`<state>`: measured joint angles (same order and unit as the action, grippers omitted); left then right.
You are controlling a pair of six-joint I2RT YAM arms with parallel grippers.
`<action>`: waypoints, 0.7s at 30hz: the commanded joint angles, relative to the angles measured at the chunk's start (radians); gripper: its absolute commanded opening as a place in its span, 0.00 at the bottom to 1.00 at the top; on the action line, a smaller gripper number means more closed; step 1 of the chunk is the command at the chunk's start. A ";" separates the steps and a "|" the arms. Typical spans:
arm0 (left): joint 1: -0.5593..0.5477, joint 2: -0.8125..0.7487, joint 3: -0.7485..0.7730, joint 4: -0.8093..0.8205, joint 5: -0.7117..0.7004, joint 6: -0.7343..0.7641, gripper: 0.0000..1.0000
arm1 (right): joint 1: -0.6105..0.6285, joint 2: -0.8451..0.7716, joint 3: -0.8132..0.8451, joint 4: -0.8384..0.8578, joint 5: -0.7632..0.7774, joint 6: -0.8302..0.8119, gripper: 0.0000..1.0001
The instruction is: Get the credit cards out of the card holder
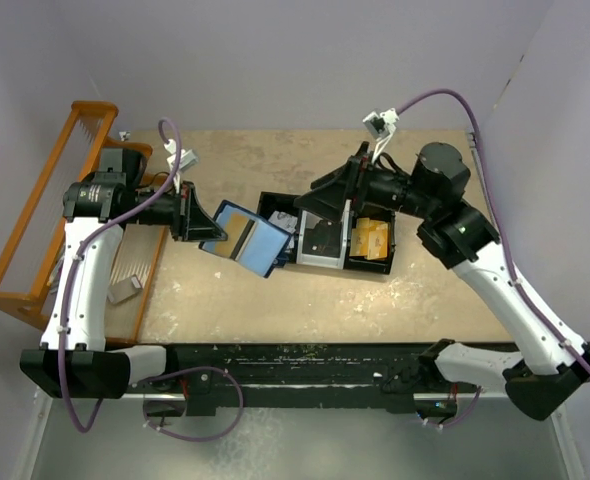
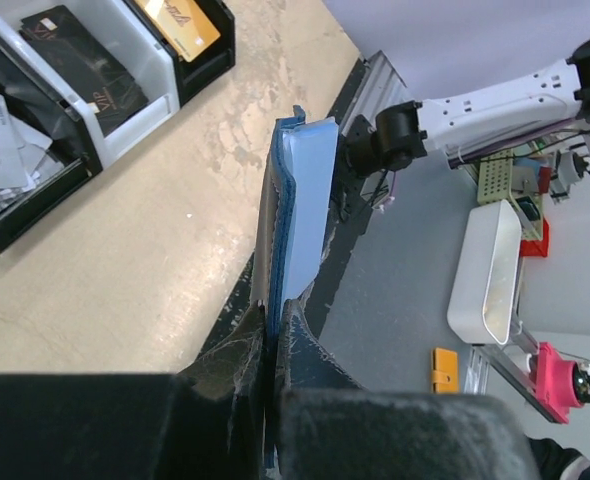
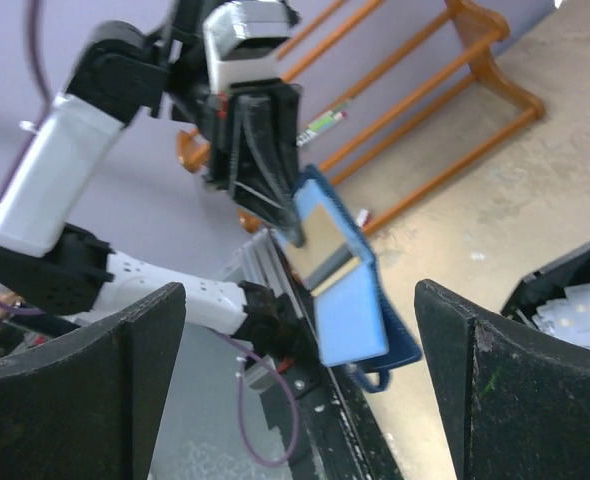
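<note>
The card holder (image 1: 245, 241) is a blue folding wallet held open above the table, left of centre. My left gripper (image 1: 193, 215) is shut on its left edge. In the left wrist view the card holder (image 2: 297, 200) shows edge-on, pinched between the fingers of that gripper (image 2: 273, 322). A gold credit card (image 1: 237, 228) sits in its inner face, also showing as a gold card (image 3: 325, 240) in the right wrist view. My right gripper (image 1: 313, 205) hovers over the black tray (image 1: 385, 268), jaws wide apart and empty. The card holder (image 3: 353, 305) lies beyond the right gripper (image 3: 297, 330).
The black tray holds silver cards (image 2: 0, 150), a black card (image 2: 85, 70) and gold cards (image 1: 370, 240) in separate compartments. A wooden rack (image 1: 45, 220) stands at the table's left edge, with a small grey object (image 1: 125, 290) on a board beside it.
</note>
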<state>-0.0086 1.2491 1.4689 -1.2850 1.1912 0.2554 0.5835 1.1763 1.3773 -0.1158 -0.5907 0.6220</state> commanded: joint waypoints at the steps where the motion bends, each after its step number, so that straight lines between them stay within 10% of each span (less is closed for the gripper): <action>1: 0.007 0.001 0.038 0.088 -0.023 -0.074 0.00 | 0.031 -0.054 -0.050 0.151 0.032 0.113 0.93; 10: 0.039 0.042 0.052 0.156 0.035 -0.132 0.00 | 0.217 0.038 -0.122 0.157 0.156 0.180 1.00; 17: 0.079 0.109 0.069 0.221 0.095 -0.196 0.00 | 0.066 -0.104 -0.428 0.605 0.111 0.394 1.00; 21: 0.081 0.107 0.058 0.287 0.074 -0.241 0.00 | 0.055 -0.033 -0.337 0.413 0.088 0.307 1.00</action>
<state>0.0654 1.3720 1.4906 -1.0988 1.2232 0.0742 0.6365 1.1164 0.9497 0.2790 -0.4652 0.9489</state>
